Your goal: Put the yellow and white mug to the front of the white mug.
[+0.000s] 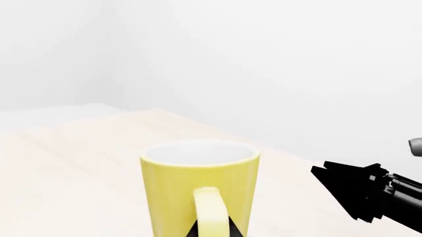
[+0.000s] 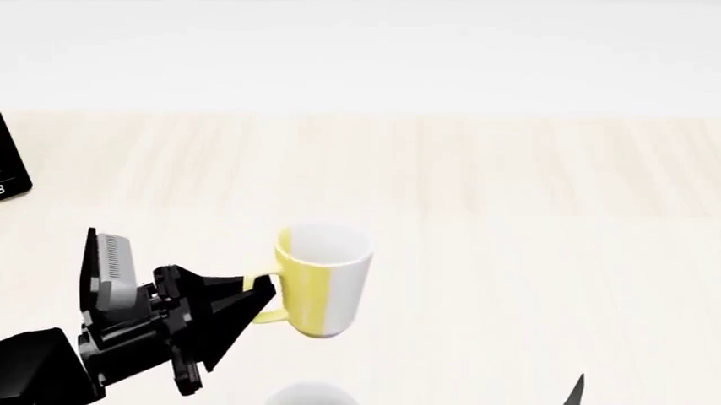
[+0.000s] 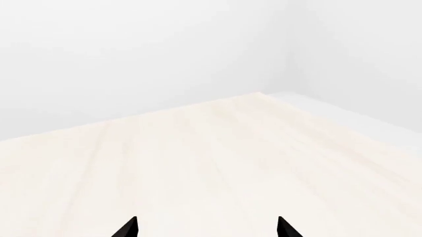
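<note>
The yellow and white mug (image 2: 323,285) is held upright above the pale wooden table (image 2: 507,194), with its yellow half and handle turned towards my left arm. My left gripper (image 2: 257,297) is shut on the yellow handle. In the left wrist view the mug (image 1: 197,187) fills the near centre, and the left gripper (image 1: 211,232) has a black finger on each side of the handle. Only the rim of the white mug (image 2: 310,394) shows, at the bottom edge of the head view, just nearer to me than the held mug. My right gripper (image 3: 206,228) is open and empty over bare table.
A black object (image 2: 12,164) sits at the left edge of the table. One right finger's tip (image 2: 580,388) shows at the bottom right of the head view. The right arm's black fingers (image 1: 349,187) also show in the left wrist view. White walls stand behind the table.
</note>
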